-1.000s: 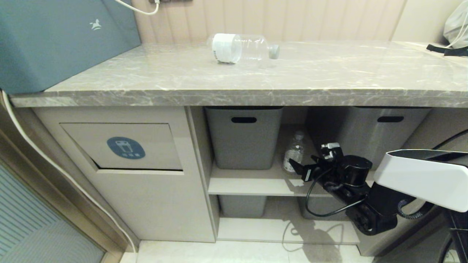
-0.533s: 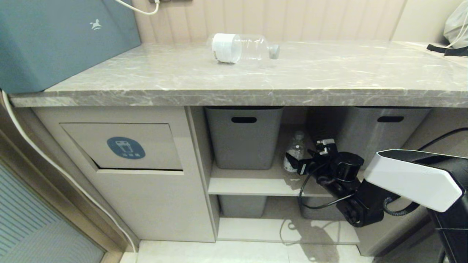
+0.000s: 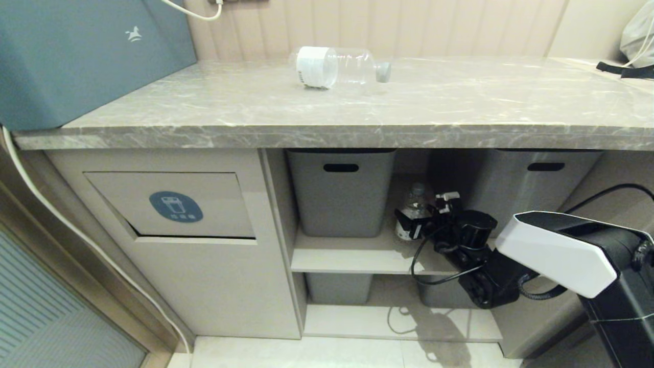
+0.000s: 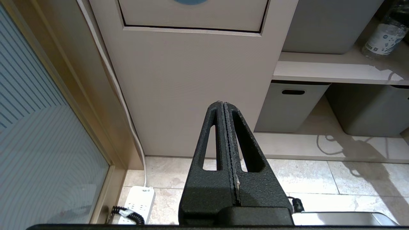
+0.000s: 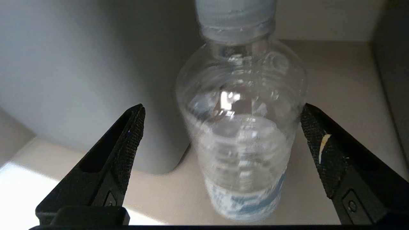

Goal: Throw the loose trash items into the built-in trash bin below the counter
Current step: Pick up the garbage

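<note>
One clear bottle (image 3: pixel 337 67) lies on its side on the grey marble counter (image 3: pixel 460 102), near the back wall. A second bottle (image 3: pixel 413 207) stands upright on the shelf between two grey tubs. My right gripper (image 3: pixel 410 226) is open at that bottle. In the right wrist view the bottle (image 5: pixel 239 127) stands between the spread fingers (image 5: pixel 127 140), nearer one finger, and the gripper (image 5: pixel 222 108) has not shut on it. The trash bin flap (image 3: pixel 173 204) with its blue sticker is shut, at the lower left. My left gripper (image 4: pixel 222 103) is shut and empty, low before the cabinet.
Grey tubs (image 3: pixel 340 191) (image 3: pixel 536 179) flank the shelf bottle, and more tubs (image 4: pixel 289 107) stand below. A blue-grey box (image 3: pixel 76 56) takes up the counter's left end. A white cable runs down to a power strip (image 4: pixel 139 204) on the floor.
My right arm has pushed forward and left into the shelf opening, and its open fingers now stand on either side of the upright bottle. The counter bottle and the flap have not moved.
</note>
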Motion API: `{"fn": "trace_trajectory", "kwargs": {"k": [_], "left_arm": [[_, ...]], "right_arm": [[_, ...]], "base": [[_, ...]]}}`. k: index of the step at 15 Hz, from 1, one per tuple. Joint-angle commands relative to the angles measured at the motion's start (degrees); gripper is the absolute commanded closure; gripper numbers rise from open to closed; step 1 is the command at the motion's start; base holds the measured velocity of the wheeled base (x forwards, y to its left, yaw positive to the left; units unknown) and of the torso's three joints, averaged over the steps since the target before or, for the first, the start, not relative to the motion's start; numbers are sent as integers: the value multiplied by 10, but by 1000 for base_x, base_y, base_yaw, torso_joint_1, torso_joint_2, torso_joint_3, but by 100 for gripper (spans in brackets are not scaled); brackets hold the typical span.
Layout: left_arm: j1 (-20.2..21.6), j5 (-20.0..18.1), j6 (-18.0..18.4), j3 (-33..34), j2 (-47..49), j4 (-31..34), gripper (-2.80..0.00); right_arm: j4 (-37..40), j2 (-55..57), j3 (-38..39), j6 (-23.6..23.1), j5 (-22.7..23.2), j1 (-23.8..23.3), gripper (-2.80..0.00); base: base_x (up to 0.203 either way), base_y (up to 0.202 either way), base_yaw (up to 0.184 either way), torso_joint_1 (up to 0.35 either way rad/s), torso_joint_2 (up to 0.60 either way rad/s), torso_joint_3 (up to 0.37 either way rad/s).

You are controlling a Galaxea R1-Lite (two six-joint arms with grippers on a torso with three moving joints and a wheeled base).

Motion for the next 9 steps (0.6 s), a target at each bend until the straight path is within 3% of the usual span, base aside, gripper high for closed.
{"fn": "trace_trajectory", "kwargs": {"k": [1,8,9], "left_arm": [[0,0,0,1,0,0,0],[0,0,0,1,0,0,0],[0,0,0,1,0,0,0]], "right_arm": [[0,12,-22,-2,0,-1,-280],[6,30,-59,-5,-2,0,-280],[8,34,-66,-5,-3,0,0]], "base": [[0,0,0,0,0,0],[0,0,0,0,0,0],[0,0,0,0,0,0]]}}
